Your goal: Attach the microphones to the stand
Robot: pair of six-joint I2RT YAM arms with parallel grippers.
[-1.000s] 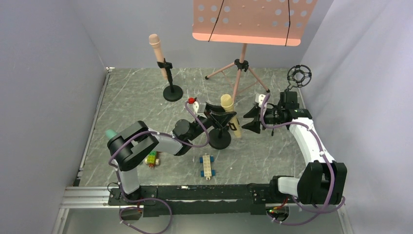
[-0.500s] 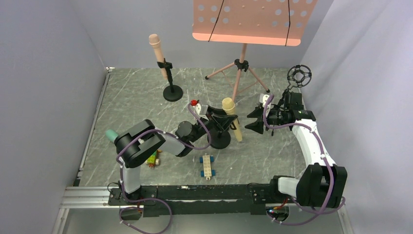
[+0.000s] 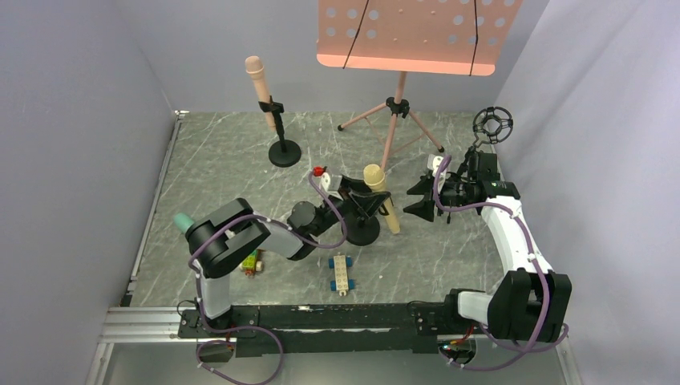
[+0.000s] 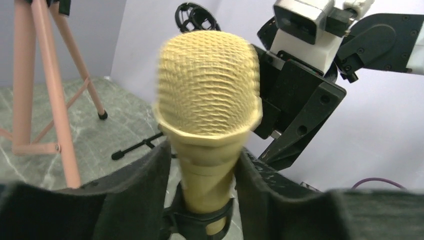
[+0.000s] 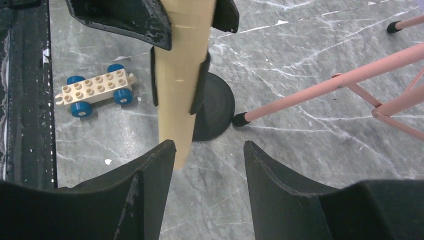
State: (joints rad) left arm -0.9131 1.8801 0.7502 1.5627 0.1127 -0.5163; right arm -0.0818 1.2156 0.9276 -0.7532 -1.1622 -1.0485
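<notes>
The left hand (image 4: 202, 165) has edged forward, its fingers opening around the pale yellow microphone (image 4: 207, 100), which sits in the clip of the middle stand (image 5: 220, 105), while the open, empty right hand (image 5: 207, 165) has backed off slightly, suggesting only release remains.

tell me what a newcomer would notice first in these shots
The pale yellow toy microphone with a mesh head stands mid-table in a black clip, between the left gripper's opened fingers, while the open right gripper faces it from the right. Behind, a big pink perforated music stand looms at the back wall. A pink microphone sits clipped on a small black round-based stand at the back left.
</notes>
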